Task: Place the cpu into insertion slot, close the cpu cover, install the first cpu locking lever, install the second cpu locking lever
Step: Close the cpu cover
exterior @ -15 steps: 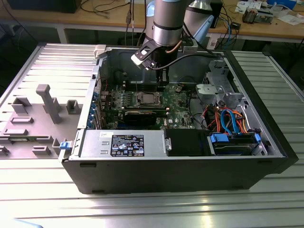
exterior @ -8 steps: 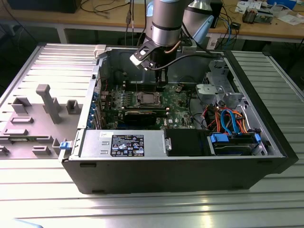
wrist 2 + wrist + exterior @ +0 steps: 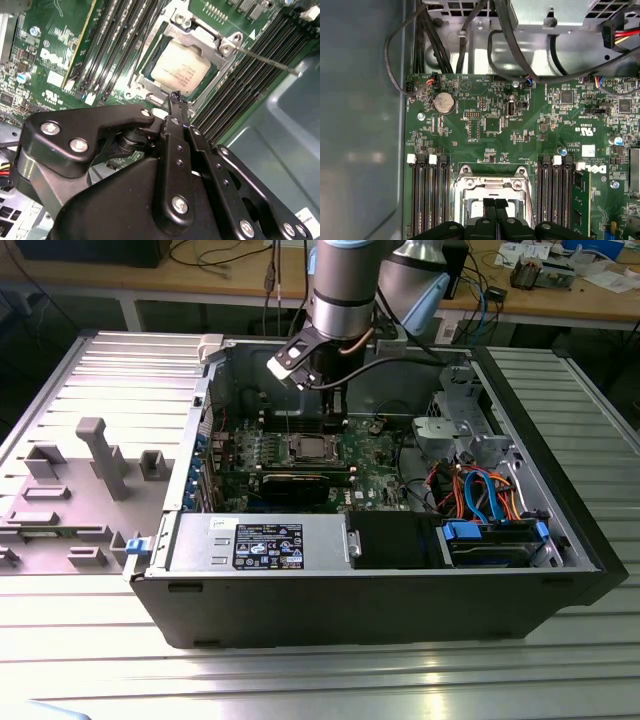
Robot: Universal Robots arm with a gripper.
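The cpu, a pale silvery square, lies in the insertion slot on the green motherboard. The cpu cover, a silver frame, lies flat around it with the chip showing through its window; the same cover appears in the first wrist view. A thin locking lever rod sticks out from a socket corner across the memory slots. My gripper is shut with nothing between its black fingers, its tips just above the socket's edge. In the exterior view the gripper hangs slightly behind the socket.
Black memory slots flank the socket on both sides. The computer case's walls surround the board, with a drive cage and cable bundles at the exterior view's right and a power supply in front.
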